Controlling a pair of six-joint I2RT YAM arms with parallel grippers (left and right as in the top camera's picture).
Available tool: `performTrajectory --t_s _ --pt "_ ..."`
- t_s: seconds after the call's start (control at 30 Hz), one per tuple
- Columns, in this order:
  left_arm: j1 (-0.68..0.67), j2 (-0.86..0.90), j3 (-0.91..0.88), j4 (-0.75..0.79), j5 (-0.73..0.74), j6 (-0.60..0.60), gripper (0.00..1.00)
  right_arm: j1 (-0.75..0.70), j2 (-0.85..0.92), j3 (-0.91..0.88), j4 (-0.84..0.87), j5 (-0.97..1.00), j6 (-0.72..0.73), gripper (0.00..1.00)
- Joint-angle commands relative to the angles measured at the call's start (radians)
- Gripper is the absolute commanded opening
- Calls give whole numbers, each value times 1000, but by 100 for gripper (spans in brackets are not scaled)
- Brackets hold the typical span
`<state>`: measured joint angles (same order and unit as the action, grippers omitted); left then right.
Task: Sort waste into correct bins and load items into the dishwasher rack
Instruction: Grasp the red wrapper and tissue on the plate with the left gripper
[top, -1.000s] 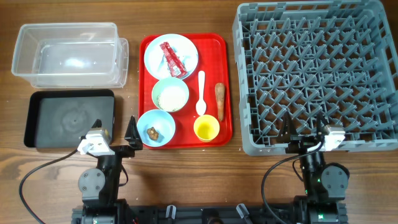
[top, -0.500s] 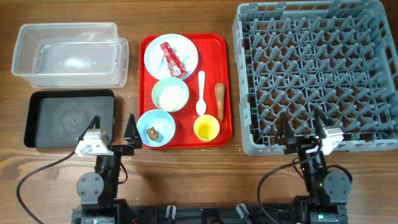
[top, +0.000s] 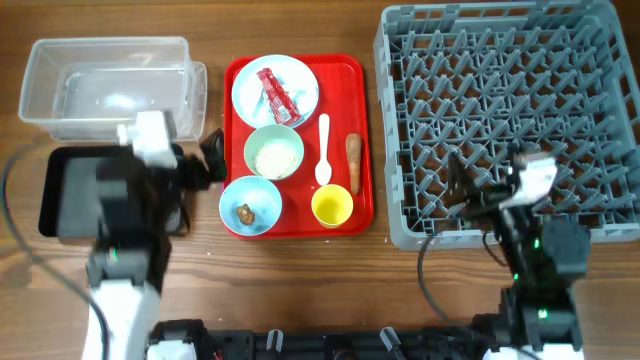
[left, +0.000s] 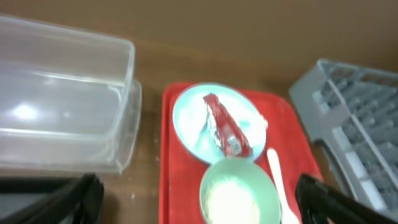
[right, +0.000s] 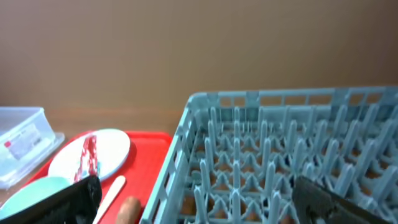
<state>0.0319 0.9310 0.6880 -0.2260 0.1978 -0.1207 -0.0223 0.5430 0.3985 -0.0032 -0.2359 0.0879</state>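
Left fingers (left: 68, 199) and right fingers (right: 62, 200) both spread wide; left by the black tray (top: 62, 190), right over the rack (top: 500, 100) front. On the red tray (top: 345, 85): plate (top: 250, 95) holds wrapper (top: 277, 95), mint bowl (top: 251, 146) grains (top: 275, 157), blue bowl (top: 234, 194) brown lump (top: 245, 212).

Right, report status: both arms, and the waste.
Both open, empty: left fingers beside red tray, right fingers over near side of rack. Nothing sorted: red wrapper on blue plate, rack unloaded. No obstruction seen.
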Motion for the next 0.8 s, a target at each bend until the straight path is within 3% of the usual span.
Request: performTrajectory --t_s 0.0,0.1,0.17,0.23,0.37,0.5,0.6,0.77 --pt "-47 322 352 -166 30 26 100 6 126 116 -50 -45 -7 100" --pt "-116 607 700 -409 9 39 100 6 249 198 -130 -89 0 100" --pt "-181 830 1001 -637 -86 39 100 6 348 249 -207 -104 19 100" --pt "-225 966 1155 -722 -141 39 100 6 396 264 -226 -138 19 100" --pt "-309 1114 1182 -601 -117 38 100 6 469 264 -228 -165 26 100" --pt "-333 1159 1182 -577 -129 34 100 6 480 264 -245 -166 54 100" --pt "-328 1224 1182 -554 -184 -92 100 6 481 264 -245 -167 54 100" --pt "-329 1351 1182 -501 -192 -150 100 6 481 264 -244 -166 77 100"
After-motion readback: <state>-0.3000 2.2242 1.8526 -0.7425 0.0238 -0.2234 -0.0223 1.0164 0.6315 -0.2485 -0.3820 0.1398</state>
